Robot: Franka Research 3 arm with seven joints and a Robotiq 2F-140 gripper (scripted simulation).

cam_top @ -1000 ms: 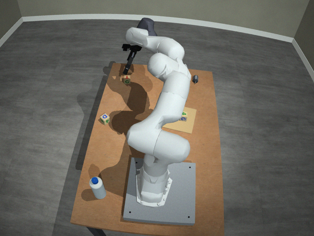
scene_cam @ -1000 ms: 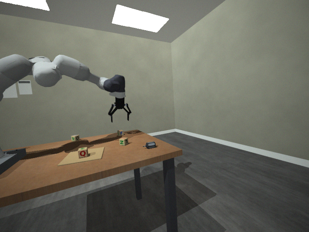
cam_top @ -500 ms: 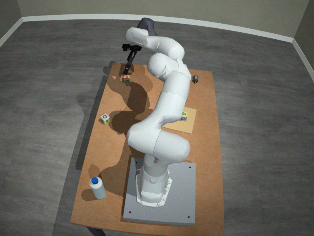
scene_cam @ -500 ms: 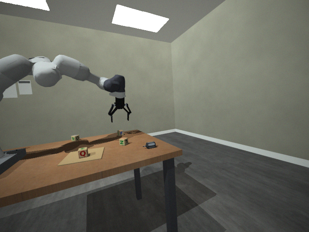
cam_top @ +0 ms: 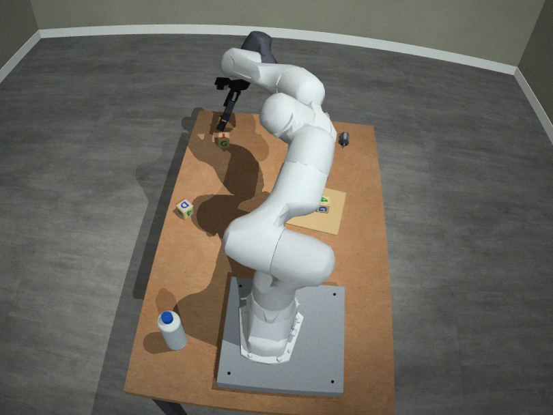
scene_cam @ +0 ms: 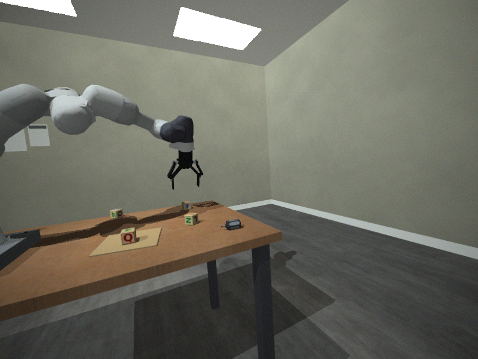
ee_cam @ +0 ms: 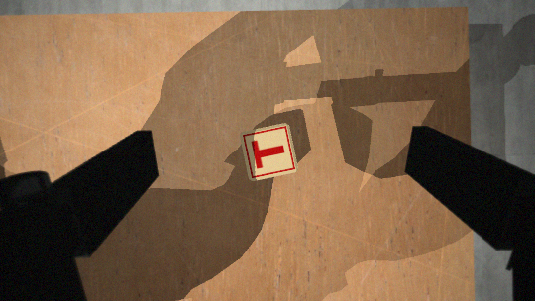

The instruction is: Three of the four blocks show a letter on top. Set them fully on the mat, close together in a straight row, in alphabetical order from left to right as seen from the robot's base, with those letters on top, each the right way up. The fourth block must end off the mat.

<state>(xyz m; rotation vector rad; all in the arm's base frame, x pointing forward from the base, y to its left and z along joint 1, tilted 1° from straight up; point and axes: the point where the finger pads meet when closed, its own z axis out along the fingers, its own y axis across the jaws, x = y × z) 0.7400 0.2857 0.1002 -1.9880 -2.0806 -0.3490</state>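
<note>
My gripper (cam_top: 223, 121) is open and empty. It hangs well above the T block (cam_top: 222, 139) at the table's far left corner. In the wrist view the block (ee_cam: 269, 151) lies between the wide fingers; its red T is on top, turned on its side. In the side view the gripper (scene_cam: 185, 185) is high over this block (scene_cam: 186, 205). The D block (cam_top: 184, 208) sits near the left edge and also shows in the side view (scene_cam: 115, 212). A block with a green 4 on top (cam_top: 324, 204) stands on the tan mat (cam_top: 319, 213). A fourth block (scene_cam: 192, 219), off the mat, is hidden by the arm in the overhead view.
A white bottle with a blue cap (cam_top: 171, 330) stands at the near left. A small grey object (cam_top: 344, 138) lies at the far right edge, also seen from the side (scene_cam: 232, 224). The grey base plate (cam_top: 281, 339) fills the near middle. The table edge runs close behind the T block.
</note>
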